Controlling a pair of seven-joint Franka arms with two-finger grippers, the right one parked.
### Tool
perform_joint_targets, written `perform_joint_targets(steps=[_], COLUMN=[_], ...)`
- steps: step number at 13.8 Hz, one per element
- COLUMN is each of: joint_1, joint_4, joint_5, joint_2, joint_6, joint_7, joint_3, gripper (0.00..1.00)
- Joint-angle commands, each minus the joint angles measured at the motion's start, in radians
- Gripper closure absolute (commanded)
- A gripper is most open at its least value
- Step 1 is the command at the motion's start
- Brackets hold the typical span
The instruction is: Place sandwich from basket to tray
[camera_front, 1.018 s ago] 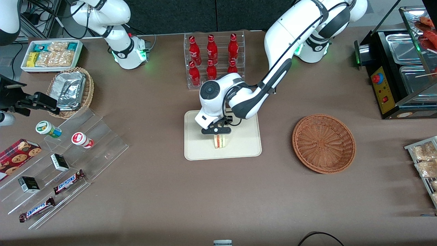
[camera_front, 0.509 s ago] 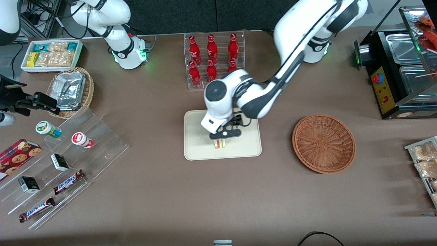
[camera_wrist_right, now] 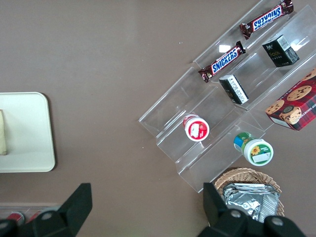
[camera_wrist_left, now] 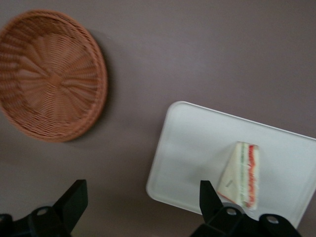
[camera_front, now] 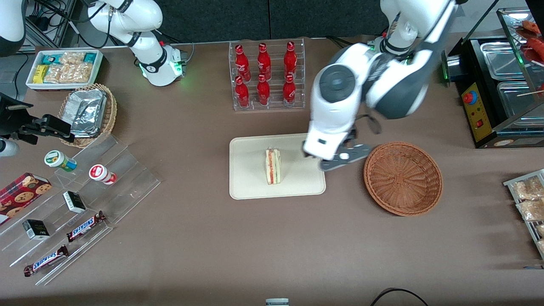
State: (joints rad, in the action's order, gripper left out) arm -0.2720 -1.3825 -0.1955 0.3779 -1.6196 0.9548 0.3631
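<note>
Sandwich (camera_front: 273,166) on tray (camera_front: 246,187), gripper (camera_front: 342,157) above

We can't see the gripper (camera_front: 340,157) fingertips from the front; the wrist housing covers most of it. In the left wrist view the fingers (camera_wrist_left: 74,200) are cut off by the frame edge, wide apart. One finger overlaps the sandwich (camera_wrist_left: 242,173) corner; the basket (camera_wrist_left: 49,74) rim is clipped too.

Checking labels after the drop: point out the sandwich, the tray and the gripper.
sandwich (camera_front: 273,166): front view, on its striped cut edge.
tray (camera_front: 248,174): front view, bare floor of the tray beside the sandwich.
gripper (camera_wrist_left: 143,207): left wrist view, midway between its open fingers, above the table between basket and tray.
</note>
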Motion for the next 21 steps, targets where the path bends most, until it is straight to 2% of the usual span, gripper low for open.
perform_joint_targets(steps=[1, 4, 8, 12, 17, 21], joint_1=[0.112, 0.244, 0.226, 0.229, 0.237, 0.226], joint_4=[-0.012, -0.012, -0.026, -0.039, -0.112, -0.036], joint_5=[0.037, 0.076, 0.14, 0.143, 0.156, 0.153], joint_2=[-0.077, -0.152, -0.247, -0.299, -0.37, -0.304], joint_6=[0.104, 0.187, 0.259, 0.308, 0.3, 0.313], joint_7=[-0.172, -0.429, -0.724, -0.93, -1.022, -1.009], joint_3=[0.005, 0.0, -0.202, -0.3, -0.343, -0.349], gripper=[0.0, 0.0, 0.0, 0.0, 0.0, 0.0])
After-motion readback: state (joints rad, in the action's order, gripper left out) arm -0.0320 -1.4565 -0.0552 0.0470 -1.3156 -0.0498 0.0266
